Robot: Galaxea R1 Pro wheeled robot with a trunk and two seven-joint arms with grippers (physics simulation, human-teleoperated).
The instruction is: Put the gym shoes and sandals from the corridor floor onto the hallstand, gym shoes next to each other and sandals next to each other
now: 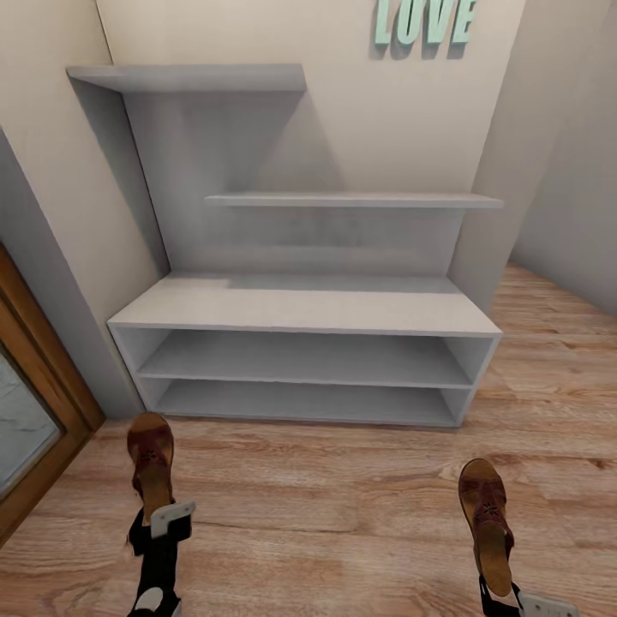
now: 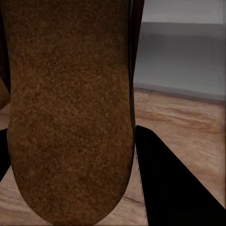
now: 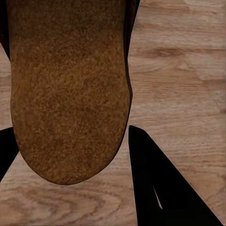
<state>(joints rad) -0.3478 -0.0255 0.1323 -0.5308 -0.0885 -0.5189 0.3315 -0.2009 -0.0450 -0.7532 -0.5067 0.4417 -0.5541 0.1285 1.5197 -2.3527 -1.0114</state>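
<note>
The light-grey hallstand (image 1: pixel 304 310) stands straight ahead against the wall, its flat top, both low shelves and both floating shelves bare. One brown sandal (image 1: pixel 150 463) is held toe-forward above the corridor floor (image 1: pixel 326 514) by my left gripper (image 1: pixel 159 524), which is shut on its heel. A second sandal (image 1: pixel 487 514) is gripped the same way by my right gripper (image 1: pixel 502 593). Each wrist view looks along a tan footbed (image 2: pixel 70 108) (image 3: pixel 68 89), with a black finger (image 2: pixel 169 188) (image 3: pixel 160 188) beside it. The gym shoes are out of view.
A wooden door frame (image 1: pixel 38 386) runs along the left wall close to the hallstand's left end. Mint "LOVE" letters (image 1: pixel 424 21) hang on the wall above. A wall corner (image 1: pixel 506 188) juts out at the hallstand's right end, with plank floor continuing beyond it.
</note>
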